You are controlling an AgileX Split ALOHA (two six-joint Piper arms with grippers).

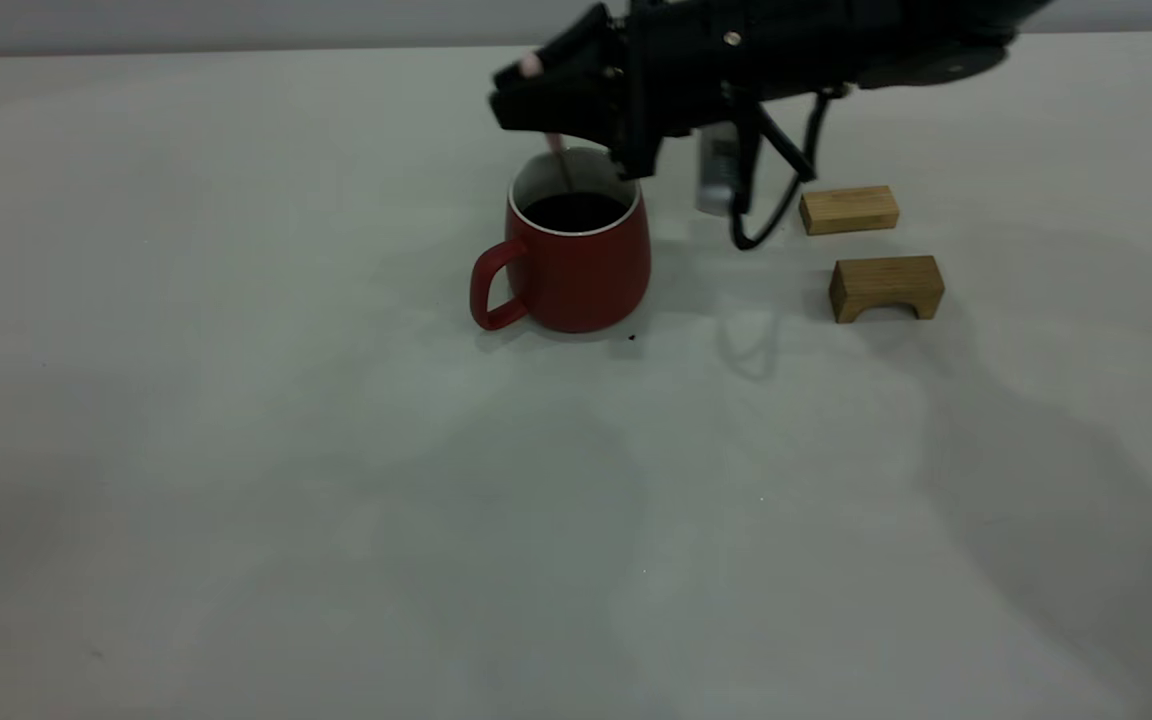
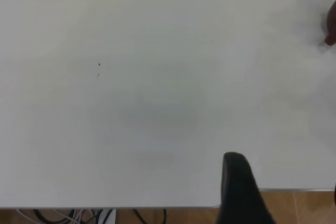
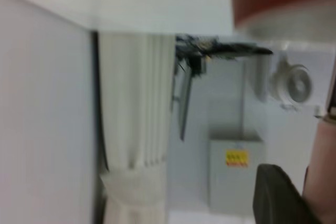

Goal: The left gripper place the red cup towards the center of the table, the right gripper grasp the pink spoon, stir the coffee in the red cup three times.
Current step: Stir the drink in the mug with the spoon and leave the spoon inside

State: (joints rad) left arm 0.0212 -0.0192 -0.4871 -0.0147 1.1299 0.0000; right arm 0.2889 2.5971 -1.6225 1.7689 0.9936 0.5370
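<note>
two wooden blocks (image 1: 871,250) sit right of centre in the exterior frame, unused. nearest bare stretch of the table (image 1: 336,550) fills the lower frame. red cup (image 1: 566,255) stands upright just above centre, handle toward frame left, coffee (image 1: 574,211) dark inside. right gripper (image 1: 561,95) reaches in from upper right, clamped on the pink spoon (image 1: 558,155), which hangs down into the coffee, so stirring looks underway. left gripper (image 2: 239,182) shows only one dark finger in its wrist view, over bare table; can't tell its state.
</note>
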